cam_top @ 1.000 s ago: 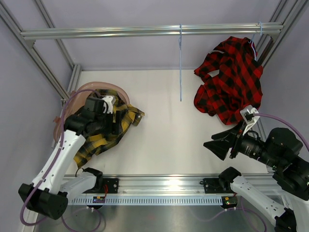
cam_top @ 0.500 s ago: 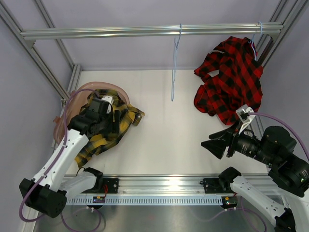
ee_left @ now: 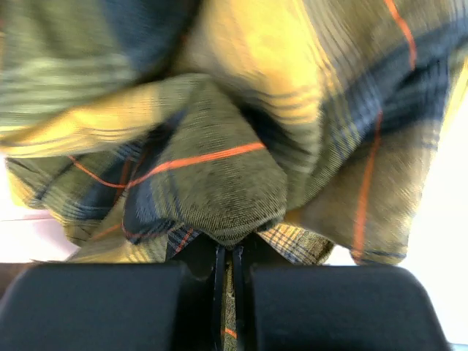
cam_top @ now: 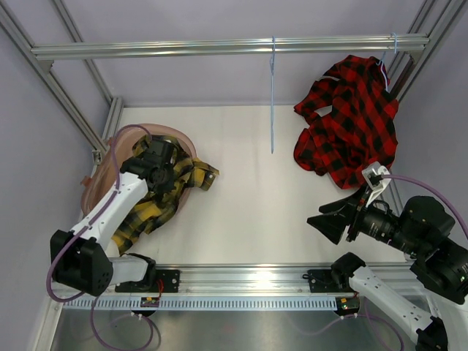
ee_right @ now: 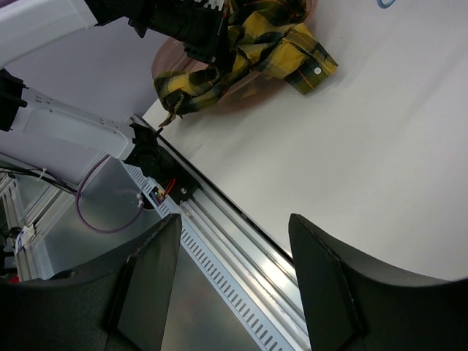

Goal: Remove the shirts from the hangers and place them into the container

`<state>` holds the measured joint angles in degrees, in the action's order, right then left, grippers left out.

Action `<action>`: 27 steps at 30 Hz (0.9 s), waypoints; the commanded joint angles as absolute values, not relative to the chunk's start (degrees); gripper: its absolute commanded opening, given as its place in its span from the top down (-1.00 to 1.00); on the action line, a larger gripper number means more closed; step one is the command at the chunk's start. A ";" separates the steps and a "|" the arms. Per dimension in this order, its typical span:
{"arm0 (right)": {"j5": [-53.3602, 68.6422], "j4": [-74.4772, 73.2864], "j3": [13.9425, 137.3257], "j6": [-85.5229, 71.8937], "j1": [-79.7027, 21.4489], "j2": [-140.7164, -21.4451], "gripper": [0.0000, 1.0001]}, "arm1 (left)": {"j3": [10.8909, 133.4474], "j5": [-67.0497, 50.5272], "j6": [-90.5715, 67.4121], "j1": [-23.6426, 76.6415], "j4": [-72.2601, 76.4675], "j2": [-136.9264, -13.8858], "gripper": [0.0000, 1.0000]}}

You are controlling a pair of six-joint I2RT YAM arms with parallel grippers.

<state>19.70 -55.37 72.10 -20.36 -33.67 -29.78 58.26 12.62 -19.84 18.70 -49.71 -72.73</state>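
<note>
A: Pale tabletop (cam_top: pixel 263 212) between purple walls, silver frame rail (cam_top: pixel 219 47) across the far side. State of the left gripper (ee_left: pixel 227 252)?

B: Clenched tight on a ridge of the yellow-and-black shirt (ee_left: pixel 234 146), cloth bunched right at the fingertips and heaped up ahead of them. Looks like only a thin fold pinched (hard to judge how many layers).

A: And the container (cam_top: pixel 146 129)?

B: Underneath and just beyond that gripper, pinkish rim showing past the wrist. Shirt draped partly across it, the rest trailing off the rim onto the tabletop, back toward the arm's base.

A: Risk from here?

B: Lifting on so shallow a pinch: likely to slip out, or to drag up one layer and leave the tail outside. Also possible with a sideways pull: tipping or shoving so light a container.

A: Now the right gripper (cam_top: pixel 322 221)?

B: Spread wide, holding nothing, hovering over the near side of the tabletop. Red-and-black shirt (cam_top: pixel 347 121) higher up and beyond it, hung crookedly on a blue hanger (cam_top: pixel 393 40); bare second hanger (cam_top: pixel 272 102) well off to its left.

A: Trouble there?

B: Tugging that shirt straight down: apt to snag a shoulder on the wire and unhook the hanger from the rail.
</note>
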 commanded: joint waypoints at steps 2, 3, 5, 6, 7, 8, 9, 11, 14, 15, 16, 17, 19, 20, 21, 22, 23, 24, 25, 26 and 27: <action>19.60 -55.81 73.21 -19.60 -33.57 -29.09 -0.38 | 68.27 19.93 -19.78 16.79 -46.49 -70.23 1.00; 19.60 -55.98 73.39 -19.60 -33.57 -29.27 -0.38 | 72.29 22.91 -18.91 16.70 -46.06 -69.09 1.00; 19.69 -56.07 73.48 -19.51 -33.57 -29.27 -0.38 | 76.68 26.00 -17.06 16.35 -45.27 -68.56 1.00; 19.77 -56.16 73.48 -19.51 -33.49 -29.44 -0.38 | 78.64 28.36 -16.27 16.09 -44.74 -68.47 1.00; 19.78 -56.16 73.48 -19.60 -33.57 -29.44 -0.38 | 80.58 29.61 -15.74 15.74 -44.30 -68.73 1.00; 19.78 -56.16 73.48 -19.60 -33.57 -29.53 -0.39 | 83.73 30.49 -13.91 14.69 -42.73 -68.99 1.00; 19.78 -56.16 73.48 -19.69 -33.57 -29.62 -0.38 | 85.50 31.63 -13.19 14.07 -42.54 -69.52 1.00; 19.60 -56.16 73.74 -19.77 -33.57 -29.62 -0.38 | 88.93 33.13 -11.09 12.49 -41.58 -71.36 1.00; 19.07 -56.69 73.92 -19.60 -33.57 -29.71 -0.39 | 91.49 37.08 -7.75 11.17 -34.93 -71.46 1.00; 18.99 -56.78 73.92 -19.51 -33.57 -29.88 -0.39 | 92.02 37.26 -7.13 10.73 -33.41 -71.28 1.00; 18.90 -56.86 74.00 -19.51 -33.57 -30.06 -0.38 | 92.11 37.35 -6.68 10.29 -31.14 -71.02 1.00; 18.90 -56.87 74.09 -19.51 -33.49 -30.23 -0.39 | 92.11 36.22 -4.77 9.67 -26.33 -70.93 1.00; 19.07 -57.04 74.44 -19.42 -33.49 -30.93 -0.39 | 92.98 36.56 -2.56 9.41 -22.26 -71.80 1.00; 19.25 -57.13 74.53 -19.25 -33.57 -31.20 -0.38 | 94.03 36.48 -0.90 9.23 -21.45 -72.68 1.00; 19.16 -57.22 74.79 -19.07 -33.57 -31.46 -0.38 | 95.44 35.52 -0.44 9.23 -21.88 -75.38 1.00; 18.99 -57.48 74.97 -18.99 -33.57 -31.73 -0.38 | 97.54 35.68 -0.44 9.14 -22.49 -76.80 1.00; 18.55 -57.48 74.97 -18.81 -33.49 -31.82 -0.38 | 97.91 35.16 -0.87 9.05 -24.50 -78.90 1.00; 18.46 -57.57 75.14 -18.72 -33.57 -31.73 -0.38 | 97.74 34.72 -1.66 8.97 -25.57 -79.62 1.00; 18.28 -57.48 75.06 -18.72 -33.49 -31.82 -0.38 | 96.43 34.63 -2.98 8.88 -26.97 -79.98 1.00; 18.11 -57.39 74.97 -18.55 -33.57 -31.82 -0.38 | 95.11 34.72 -7.34 8.79 -29.77 -79.98 1.00; 18.02 -57.31 74.62 -18.46 -33.57 -31.82 -0.38 | 93.10 33.67 -9.73 8.79 -30.58 -79.11 1.00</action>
<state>18.87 -56.95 73.38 -19.86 -33.67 -31.09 95.11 34.11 -4.95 9.19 -29.04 -79.00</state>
